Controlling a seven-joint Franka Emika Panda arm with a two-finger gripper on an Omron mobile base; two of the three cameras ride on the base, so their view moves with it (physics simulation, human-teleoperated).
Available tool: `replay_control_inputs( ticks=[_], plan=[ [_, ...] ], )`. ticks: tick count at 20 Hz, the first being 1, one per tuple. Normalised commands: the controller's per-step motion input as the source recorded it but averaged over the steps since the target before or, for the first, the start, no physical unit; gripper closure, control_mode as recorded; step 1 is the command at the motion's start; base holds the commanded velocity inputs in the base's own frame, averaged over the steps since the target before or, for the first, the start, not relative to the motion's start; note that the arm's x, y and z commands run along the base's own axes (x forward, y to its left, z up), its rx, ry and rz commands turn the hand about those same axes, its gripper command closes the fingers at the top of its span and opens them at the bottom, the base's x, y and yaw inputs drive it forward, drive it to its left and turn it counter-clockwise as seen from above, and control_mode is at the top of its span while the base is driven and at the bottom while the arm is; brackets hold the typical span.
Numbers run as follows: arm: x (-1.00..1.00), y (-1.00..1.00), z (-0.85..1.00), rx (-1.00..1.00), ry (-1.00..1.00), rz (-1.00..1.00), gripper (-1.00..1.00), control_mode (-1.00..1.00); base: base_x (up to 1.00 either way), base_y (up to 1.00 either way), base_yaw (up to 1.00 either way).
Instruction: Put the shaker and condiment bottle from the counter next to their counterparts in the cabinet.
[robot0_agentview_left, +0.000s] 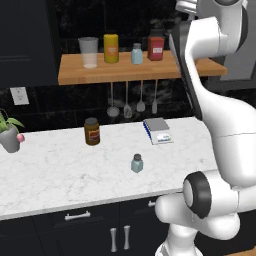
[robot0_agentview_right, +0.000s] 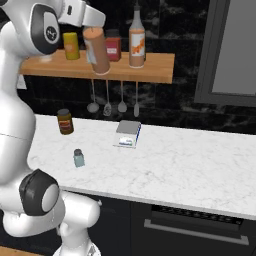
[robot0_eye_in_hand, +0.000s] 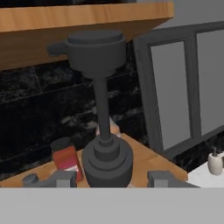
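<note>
In the right base view my gripper (robot0_agentview_right: 92, 30) is shut on the top of the condiment bottle (robot0_agentview_right: 98, 52). The orange-brown bottle hangs tilted in front of the cabinet shelf (robot0_agentview_right: 155, 70). Its counterpart bottle (robot0_agentview_right: 136, 42) stands upright on the shelf, just right of the held one. The pale-blue shaker (robot0_agentview_left: 137, 163) (robot0_agentview_right: 78, 158) stands alone on the counter (robot0_agentview_left: 60, 170), far below the hand. Its twin shaker (robot0_agentview_left: 137, 54) stands on the shelf (robot0_agentview_left: 100, 75). In the hand view a dark grey shape rises between the fingertips (robot0_eye_in_hand: 57, 178), in front of the shelf.
On the shelf stand a clear cup (robot0_agentview_left: 89, 52), a yellow canister (robot0_agentview_left: 111, 48) and a red jar (robot0_agentview_left: 156, 46) (robot0_agentview_right: 113, 48). A brown jar (robot0_agentview_left: 92, 131), a small box (robot0_agentview_left: 158, 131) and a potted plant (robot0_agentview_left: 10, 132) stand on the counter. Utensils (robot0_agentview_left: 132, 100) hang under the shelf.
</note>
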Motion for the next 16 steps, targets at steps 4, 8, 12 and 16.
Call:
replay_control_inputs(
  ticks=[4, 8, 12, 16],
  plan=[
    [0.48, 0.0, -0.01, -0.03, 0.0, 0.0, 1.0, -1.0, 0.0, 0.0, 0.0],
    [0.38, 0.0, -0.02, -0.01, 0.0, 0.0, 1.0, -1.0, 0.0, 0.0, 0.0],
    [0.31, 0.0, 0.0, 0.0, 0.05, 0.0, 1.0, -1.0, 0.0, 0.0, 0.0],
    [0.32, 0.0, 0.0, 0.0, 0.06, 0.0, 1.0, -1.0, 0.0, 0.0, 0.0]
  ],
)
